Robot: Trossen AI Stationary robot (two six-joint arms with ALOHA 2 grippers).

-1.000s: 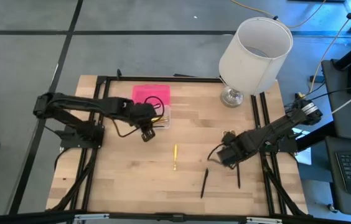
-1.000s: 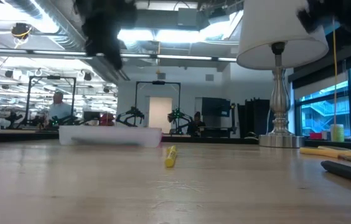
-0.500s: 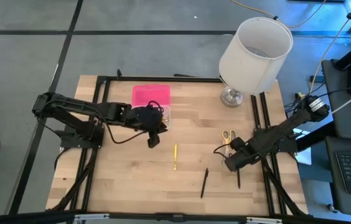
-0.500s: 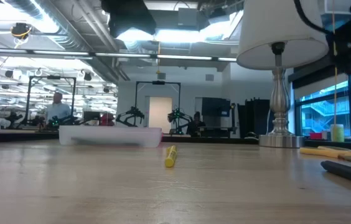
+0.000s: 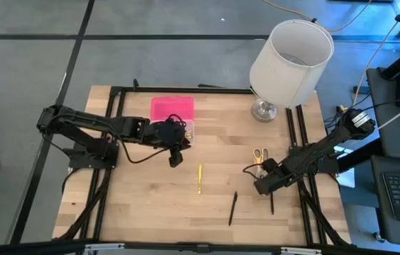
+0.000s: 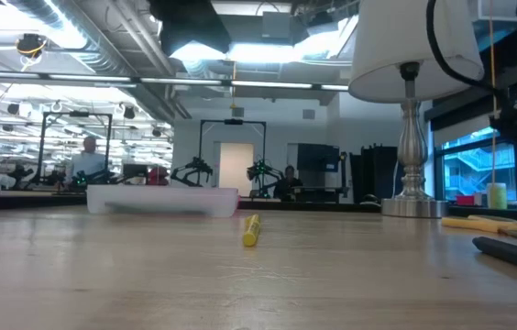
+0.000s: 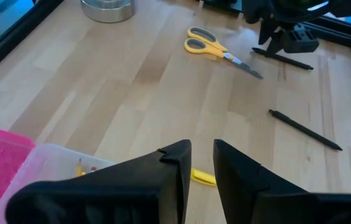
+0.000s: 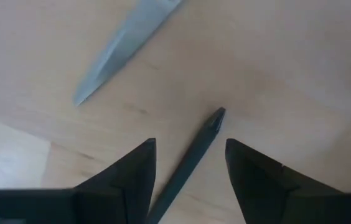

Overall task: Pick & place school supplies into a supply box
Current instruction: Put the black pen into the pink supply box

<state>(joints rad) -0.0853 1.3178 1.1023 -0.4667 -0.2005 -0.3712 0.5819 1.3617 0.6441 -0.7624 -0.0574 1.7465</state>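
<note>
Right tool (image 5: pixel 260 186) sits low over the tabletop (image 5: pixel 143 205) at the right of the high view, its arm reaching in slantwise from the right edge. Its fingers (image 8: pixel 138 168) are spread to either side of a black pen (image 8: pixel 191 155) without touching it. From above only the upper end of that pen is covered by the tool, and the rest shows. A grey pointed shape (image 8: pixel 119 37) lies beyond it in the right wrist view; it may be a scissor blade, but the view does not settle that.

The left tool (image 5: pixel 175 159) hangs left of centre, its arm stretched across from the left edge and bent downward at the wrist. Its fingers (image 7: pixel 175 162) stand narrowly apart with nothing between them. They cover part of the yellow pencil (image 5: pixel 200 178) in the left wrist view.

The supply box (image 5: pixel 172 108) lies open in the upper middle of the high view, pink lid flat. The left arm hides part of its clear base, whose contents are hard to make out.

The yellow-handled scissors (image 5: pixel 259 154) lie just above the right tool. A second black pen (image 5: pixel 232 208) lies at lower centre. In the low view both arms are cut off at the top edge, and the scissors and a pen are clipped by the right edge.
</note>
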